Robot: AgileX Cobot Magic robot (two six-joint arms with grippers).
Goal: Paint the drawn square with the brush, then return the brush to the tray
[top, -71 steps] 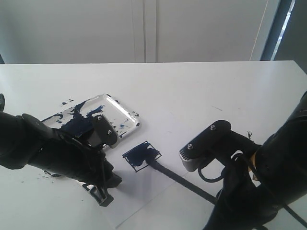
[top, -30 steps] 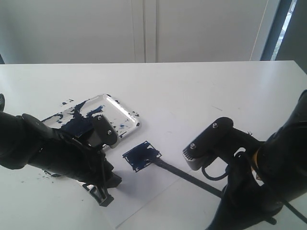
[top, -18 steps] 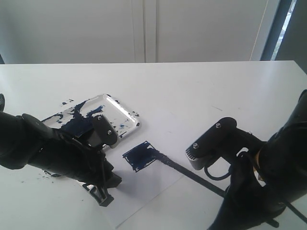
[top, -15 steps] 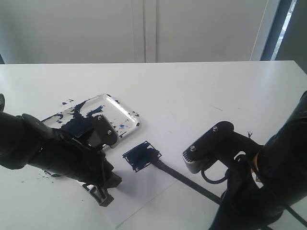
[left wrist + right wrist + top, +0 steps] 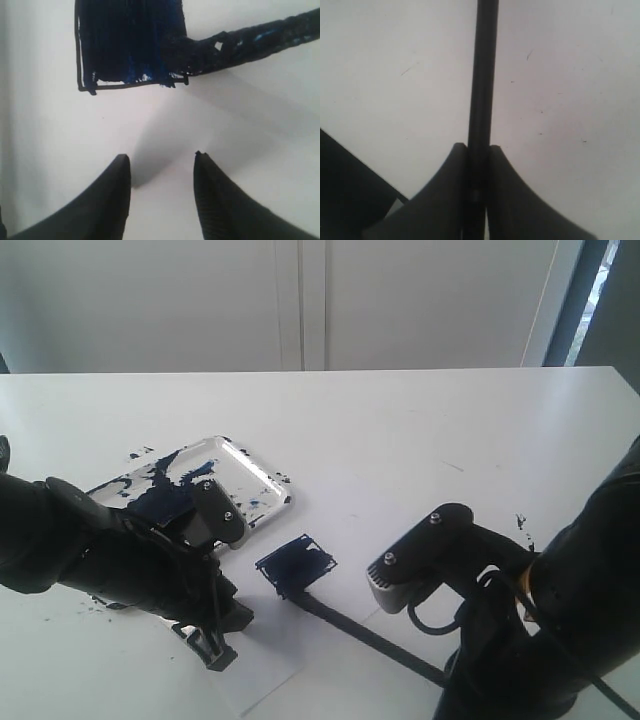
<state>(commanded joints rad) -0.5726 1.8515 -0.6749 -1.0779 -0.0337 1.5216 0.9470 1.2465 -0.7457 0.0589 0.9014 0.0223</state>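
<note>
Table [image 5: 400, 420]: It was big and white and filled most of the outside picture. Small dark paint spots lay on it at the left, near the tray.
Right arm [image 5: 590, 580]: My black right arm filled the lower right corner of the outside picture.
Left arm [image 5: 60, 540]: My black left arm came in from the left edge. It hid the lower left part of the tray.
Paper [image 5: 265, 665]: A white sheet lay flat on the table in the lower middle. The square was drawn on it.
Tray [image 5: 250, 472]: It sat left of the middle, up and to the left of the square, near it but not touching. It was white and shiny, with a big dark blue blotch inside. The brush was not in it.
Brush [image 5: 350, 625]: It was long, thin and black. It ran from the square's lower right corner down and to the right, under my right arm. Its wet tip touched the edge of the square.
Square [image 5: 295, 565]: It was small and sat just below the middle of the outside picture. Most of it was dark blue. A little white showed along its black outline.
Right gripper [image 5: 477, 146]: My two fingers were squeezed tight on the brush handle, one on each side.
Left gripper [image 5: 160, 157]: My fingers were spread apart with nothing between them. They were over the paper, near the square but not on it. I could not tell if the tips touched the paper.
</note>
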